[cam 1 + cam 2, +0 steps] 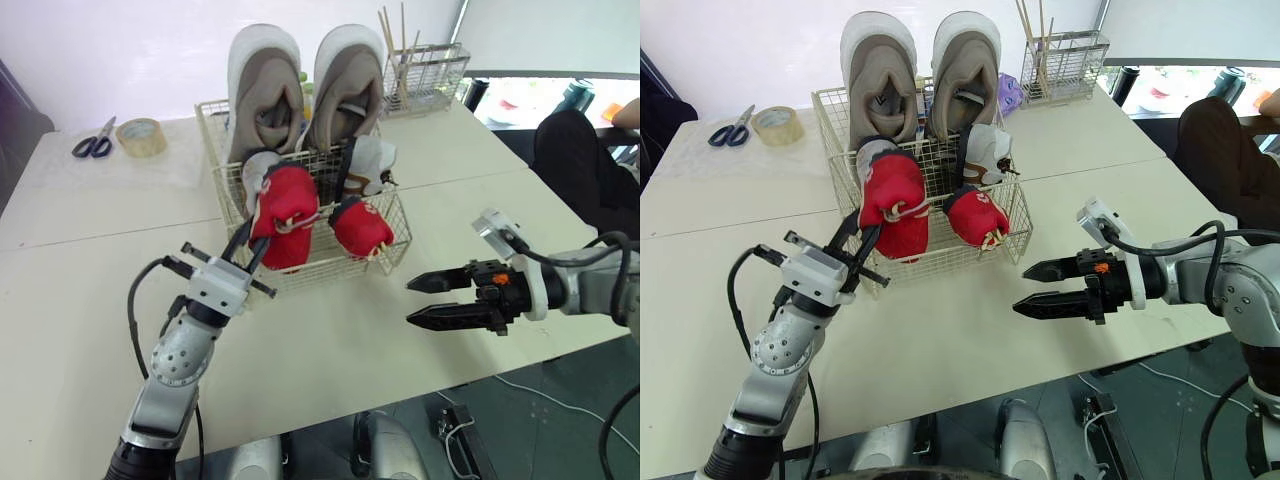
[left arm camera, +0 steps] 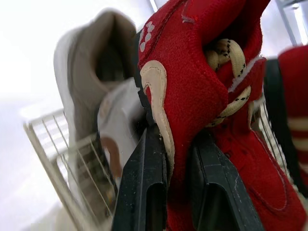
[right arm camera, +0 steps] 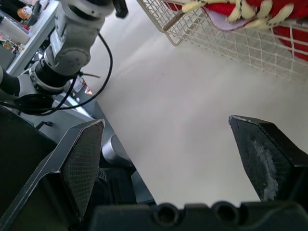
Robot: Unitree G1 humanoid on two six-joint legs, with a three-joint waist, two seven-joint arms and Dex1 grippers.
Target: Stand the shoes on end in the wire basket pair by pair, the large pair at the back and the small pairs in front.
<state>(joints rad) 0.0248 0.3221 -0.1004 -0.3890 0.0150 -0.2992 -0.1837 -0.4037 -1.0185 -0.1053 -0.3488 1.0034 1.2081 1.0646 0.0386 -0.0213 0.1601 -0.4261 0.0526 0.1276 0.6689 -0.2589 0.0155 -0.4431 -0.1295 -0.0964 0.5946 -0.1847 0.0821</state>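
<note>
A wire basket (image 1: 330,262) sits on the beige table (image 1: 90,300), with the large grey sneakers (image 1: 265,95) standing on end side by side along its far wall. Just in front of them is a small white shoe (image 1: 368,160), toward the right. The left gripper (image 1: 250,240) is clamped on a small red shoe (image 1: 285,215) with cream laces at the basket's near left corner; I cannot tell whether this shoe rests on the basket floor. The second red shoe (image 1: 360,228) sits inside the near right corner, against the front wall. The right gripper (image 1: 410,302) hovers over bare table to the near right of the basket, fingers spread and holding nothing. Scissors (image 1: 95,140) and a tape roll (image 1: 141,136) lie at the far left, and a wire holder (image 1: 425,75) of chopsticks (image 1: 395,40) stands far right.
</note>
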